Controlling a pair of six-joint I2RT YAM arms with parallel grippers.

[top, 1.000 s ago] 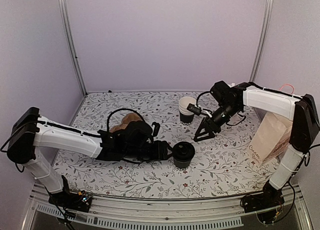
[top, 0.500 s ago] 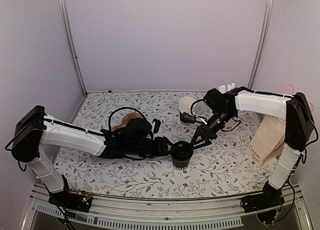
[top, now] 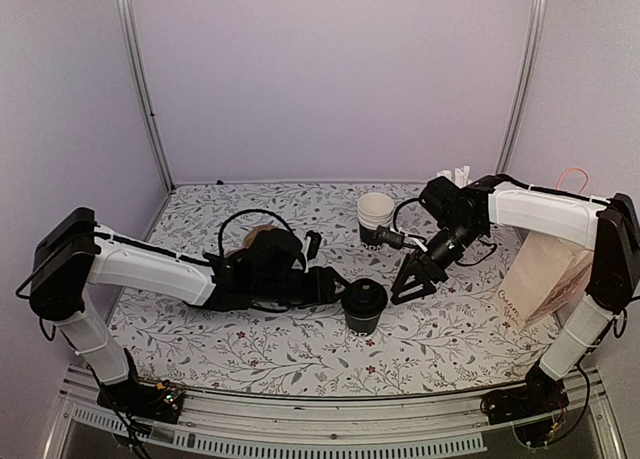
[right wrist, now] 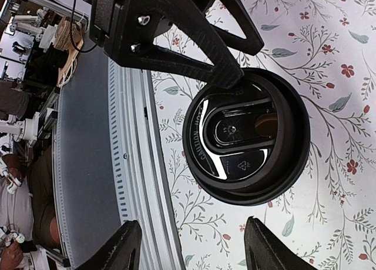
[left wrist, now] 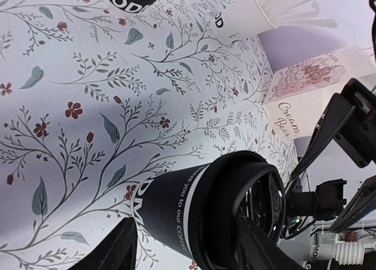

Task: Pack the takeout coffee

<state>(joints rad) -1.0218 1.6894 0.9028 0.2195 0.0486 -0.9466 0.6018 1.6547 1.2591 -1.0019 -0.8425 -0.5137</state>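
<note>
Takeout coffee [top: 366, 307], one lidded cup, upright on table [top: 250, 359], left jaws and right jaws flanking it, both parted, empty

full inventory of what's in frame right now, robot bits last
takeout coffee: 1, black lid, dark body with white print, mid-table between the two grippers
stack of lidless cups: 1 stack, white over black, behind the coffee
cup of sticks: 1, white with pale sticks, far right of the table
paper bag: 1, pale with print, right edge
brown item: 1, tan, left of centre, mostly hidden, cannot identify
table: 1, white floral cover
left gripper: 1, black, fingers just left of the coffee, contact unclear
right gripper: 1, black, open, just right of the coffee, holding nothing
</note>
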